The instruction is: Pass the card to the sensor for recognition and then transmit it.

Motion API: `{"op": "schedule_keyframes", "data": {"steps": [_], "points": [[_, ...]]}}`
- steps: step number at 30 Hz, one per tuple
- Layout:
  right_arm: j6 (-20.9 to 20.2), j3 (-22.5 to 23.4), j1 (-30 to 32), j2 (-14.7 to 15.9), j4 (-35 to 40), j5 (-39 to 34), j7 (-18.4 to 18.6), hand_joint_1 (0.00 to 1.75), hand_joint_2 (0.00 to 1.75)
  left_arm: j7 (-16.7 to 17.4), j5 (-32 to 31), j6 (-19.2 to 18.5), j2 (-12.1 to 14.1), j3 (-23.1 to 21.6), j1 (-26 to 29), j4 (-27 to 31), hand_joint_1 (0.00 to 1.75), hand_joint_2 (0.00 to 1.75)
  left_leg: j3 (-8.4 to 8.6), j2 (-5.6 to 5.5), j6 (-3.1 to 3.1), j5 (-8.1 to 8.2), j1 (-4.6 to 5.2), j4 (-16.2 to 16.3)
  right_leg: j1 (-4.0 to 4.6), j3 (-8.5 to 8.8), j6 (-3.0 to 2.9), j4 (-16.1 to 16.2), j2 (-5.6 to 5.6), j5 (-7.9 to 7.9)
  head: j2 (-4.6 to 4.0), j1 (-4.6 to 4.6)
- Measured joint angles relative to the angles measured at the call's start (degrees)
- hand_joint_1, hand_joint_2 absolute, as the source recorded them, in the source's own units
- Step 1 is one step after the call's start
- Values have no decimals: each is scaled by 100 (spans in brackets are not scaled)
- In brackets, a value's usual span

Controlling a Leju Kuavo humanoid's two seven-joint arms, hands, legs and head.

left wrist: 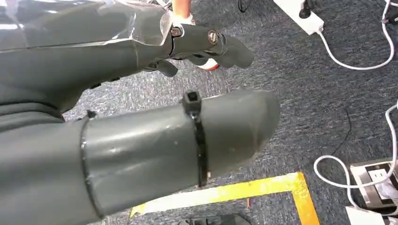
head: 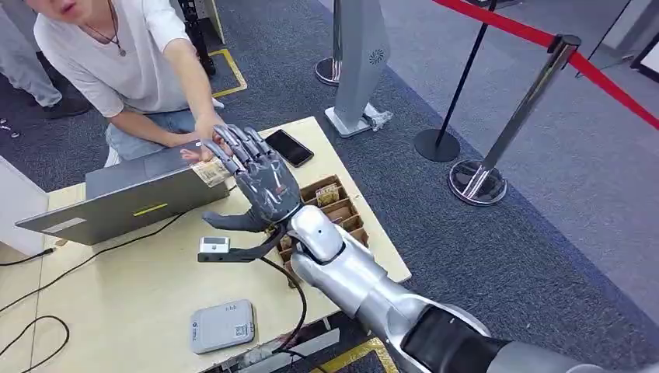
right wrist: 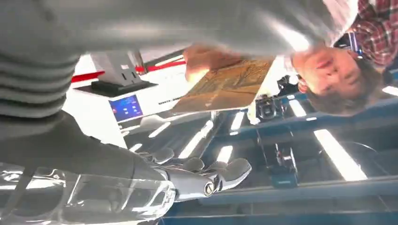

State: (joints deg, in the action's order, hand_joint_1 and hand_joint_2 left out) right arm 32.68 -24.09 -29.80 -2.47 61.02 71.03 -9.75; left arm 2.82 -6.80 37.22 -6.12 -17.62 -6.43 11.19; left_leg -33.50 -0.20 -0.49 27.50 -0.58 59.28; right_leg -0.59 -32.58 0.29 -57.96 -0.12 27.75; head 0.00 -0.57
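I'm seeing the card (head: pixel 208 171) in the upper-left middle of the head view, pinched at one end by the person's hand (head: pixel 203 138) and just clear of my right hand's (head: pixel 260 177) fingertips (head: pixel 221 151), over the laptop lid (head: pixel 124 203). My right hand is stretching out flat with its fingers spread, gripping nothing I can make out; I judge the handover is starting, with the card passing from the person. The sensor (head: pixel 222 325) is lying low in the frame on the table (head: pixel 116 311), well apart. My left hand (left wrist: pixel 155 136) is hanging over carpet, fingers curling in, holding nothing.
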Motion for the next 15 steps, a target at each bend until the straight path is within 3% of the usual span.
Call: {"op": "schedule_keyframes", "data": {"steps": [15], "points": [[44, -2, -90, 0, -291, 7, 15, 0, 175, -11, -39, -9, 0, 0, -2, 0, 0, 0, 0, 0, 0, 0, 0, 0, 0, 0, 0, 0, 0, 0, 0, 0]]}}
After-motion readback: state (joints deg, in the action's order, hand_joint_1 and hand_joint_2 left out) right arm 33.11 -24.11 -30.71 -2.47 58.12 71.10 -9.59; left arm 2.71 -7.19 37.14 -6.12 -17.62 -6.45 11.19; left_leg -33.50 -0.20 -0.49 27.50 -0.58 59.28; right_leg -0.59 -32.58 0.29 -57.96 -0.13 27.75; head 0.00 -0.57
